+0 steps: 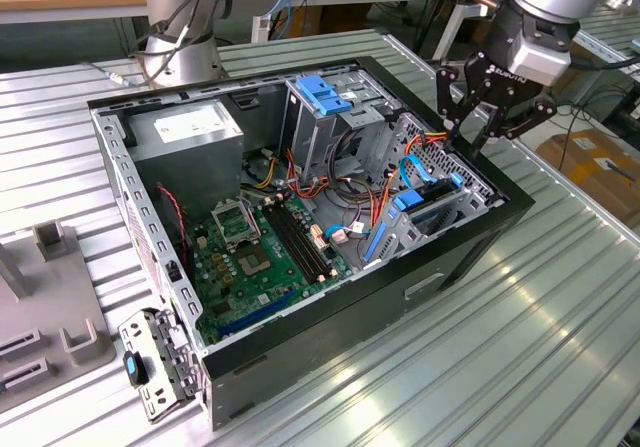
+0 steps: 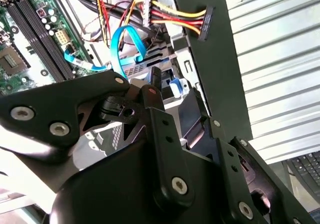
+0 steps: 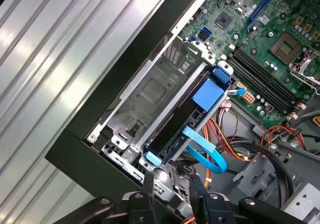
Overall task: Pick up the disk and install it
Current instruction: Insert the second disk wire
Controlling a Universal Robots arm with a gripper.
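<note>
The disk (image 1: 432, 207) sits edge-up in the drive bay at the open computer case's (image 1: 470, 257) wall on the exterior view's right, blue carrier rails along it. In the first wrist view the disk (image 3: 175, 126) lies as a dark slab in the metal bay, with a blue tab (image 3: 207, 93) at one end. My gripper (image 1: 468, 135) hangs just above that bay, open, with nothing between its fingers (image 3: 148, 183). A small gap separates the fingertips from the disk's end.
A blue flat cable (image 3: 205, 154) and red, yellow and orange power leads (image 2: 175, 13) loop beside the bay. The case also holds the motherboard (image 1: 260, 257), a grey power-supply box (image 1: 185, 132) and a blue-topped cage (image 1: 325, 92). A second arm's base (image 1: 180, 47) stands behind; a grey fixture (image 1: 50, 317) lies to the exterior view's left.
</note>
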